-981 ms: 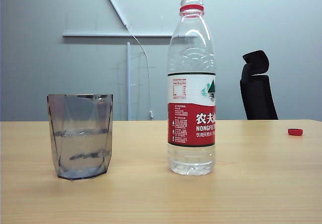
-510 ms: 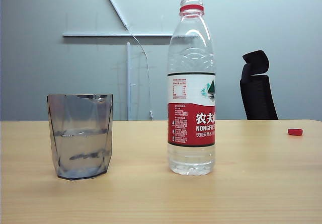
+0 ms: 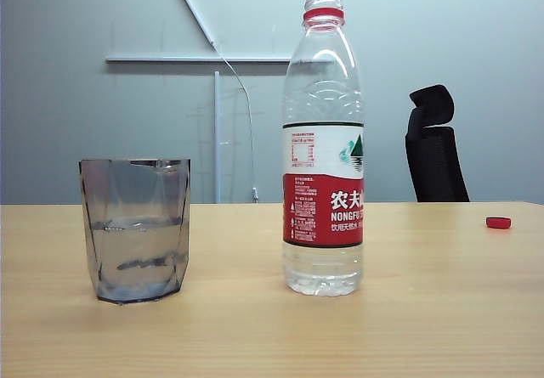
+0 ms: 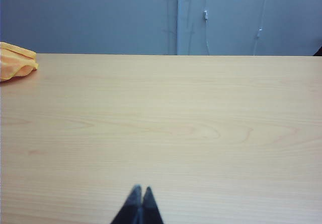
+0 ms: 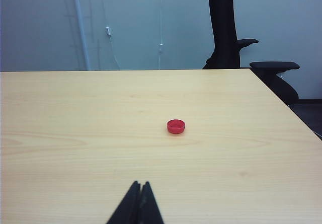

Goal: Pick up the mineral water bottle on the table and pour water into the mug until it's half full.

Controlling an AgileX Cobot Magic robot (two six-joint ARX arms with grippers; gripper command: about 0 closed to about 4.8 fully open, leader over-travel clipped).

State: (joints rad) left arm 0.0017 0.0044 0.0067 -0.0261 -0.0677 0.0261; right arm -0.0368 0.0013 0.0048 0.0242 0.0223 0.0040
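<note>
The mineral water bottle [image 3: 323, 149] stands upright and uncapped on the table [image 3: 425, 310] in the exterior view, with water low in its base. To its left stands the smoky-grey mug [image 3: 136, 229], holding water to about half its height. Neither arm shows in the exterior view. My left gripper [image 4: 141, 190] is shut with nothing in it, low over bare tabletop [image 4: 166, 133]. My right gripper [image 5: 140, 184] is shut and empty too, over the table [image 5: 75, 133], with neither bottle nor mug in either wrist view.
A red bottle cap [image 5: 175, 126] lies on the table ahead of my right gripper, also seen as a cap [image 3: 499, 222] at the far right. An orange cloth [image 4: 15, 62] lies at the table's edge. A black office chair [image 3: 435, 153] stands behind the table.
</note>
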